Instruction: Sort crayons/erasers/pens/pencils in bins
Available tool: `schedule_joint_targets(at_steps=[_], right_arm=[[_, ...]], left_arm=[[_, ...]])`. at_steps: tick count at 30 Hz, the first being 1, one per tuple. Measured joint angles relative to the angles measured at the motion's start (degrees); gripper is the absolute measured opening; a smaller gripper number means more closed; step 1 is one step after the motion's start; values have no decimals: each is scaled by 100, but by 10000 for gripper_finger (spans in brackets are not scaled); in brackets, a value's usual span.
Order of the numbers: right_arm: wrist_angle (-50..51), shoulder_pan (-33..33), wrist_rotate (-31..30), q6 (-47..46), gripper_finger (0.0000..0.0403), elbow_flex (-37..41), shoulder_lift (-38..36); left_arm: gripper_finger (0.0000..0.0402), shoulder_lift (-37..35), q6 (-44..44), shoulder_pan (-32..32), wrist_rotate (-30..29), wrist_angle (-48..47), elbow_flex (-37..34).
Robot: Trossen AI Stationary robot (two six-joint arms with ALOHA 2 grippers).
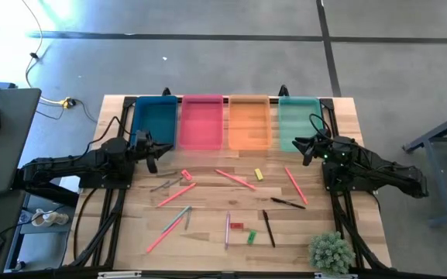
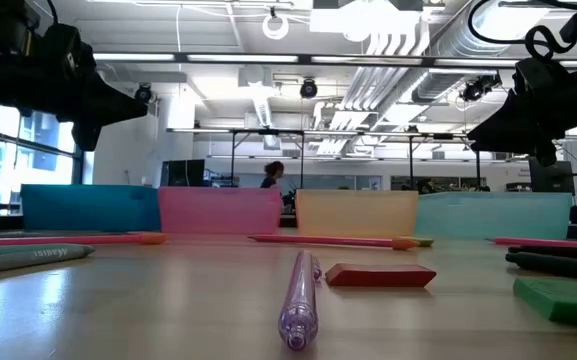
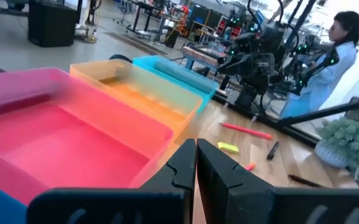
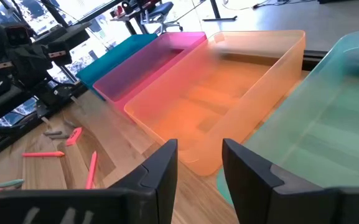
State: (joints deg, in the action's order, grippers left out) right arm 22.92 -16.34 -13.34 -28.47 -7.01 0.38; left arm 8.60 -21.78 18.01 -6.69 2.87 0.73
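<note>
Four bins stand in a row along the far edge: teal-blue (image 1: pixel 157 122), pink-red (image 1: pixel 201 122), orange (image 1: pixel 249 122) and mint-green (image 1: pixel 298 120). Pink pencils (image 1: pixel 236 180) (image 1: pixel 175 194) (image 1: pixel 296 186), black pens (image 1: pixel 287 203) (image 1: pixel 269 229) and a yellow eraser (image 1: pixel 259 174), a red eraser (image 1: pixel 236 226) and a green eraser (image 1: pixel 251 236) lie flat on the table. My left gripper (image 1: pixel 153 160) hovers shut and empty near the teal bin's near edge; its fingers (image 3: pixel 196 165) are closed together. My right gripper (image 1: pixel 306 150) hovers open (image 4: pixel 199 165) at the mint bin's near edge, with nothing between its fingers.
A purple pen (image 2: pixel 298 300) and grey sticks (image 1: pixel 161 184) also lie on the table, and a small potted plant (image 1: pixel 330 252) stands at the near right corner. A person (image 3: pixel 328 56) stands in the room beyond the table. Bare wood shows between the bins and the scattered items.
</note>
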Motion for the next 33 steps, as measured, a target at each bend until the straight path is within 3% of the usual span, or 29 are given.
schedule_joint_targets(at_steps=[4,8,14,18,27,33], right_arm=[[0,0,0,0,119,0,1],[0,-1,0,0,119,0,0],[0,-1,0,0,119,1,0],[0,-2,0,0,119,0,0],[0,0,0,0,119,0,0],[0,-2,0,0,119,0,0]], left_arm=[[3,0,-663,-2,16,0,0],[3,0,-699,-4,33,0,-1],[14,0,-571,-4,725,-4,0],[45,0,-566,-4,950,-4,-2],[141,0,-656,-4,848,-7,0],[170,0,-963,-4,758,11,-1]])
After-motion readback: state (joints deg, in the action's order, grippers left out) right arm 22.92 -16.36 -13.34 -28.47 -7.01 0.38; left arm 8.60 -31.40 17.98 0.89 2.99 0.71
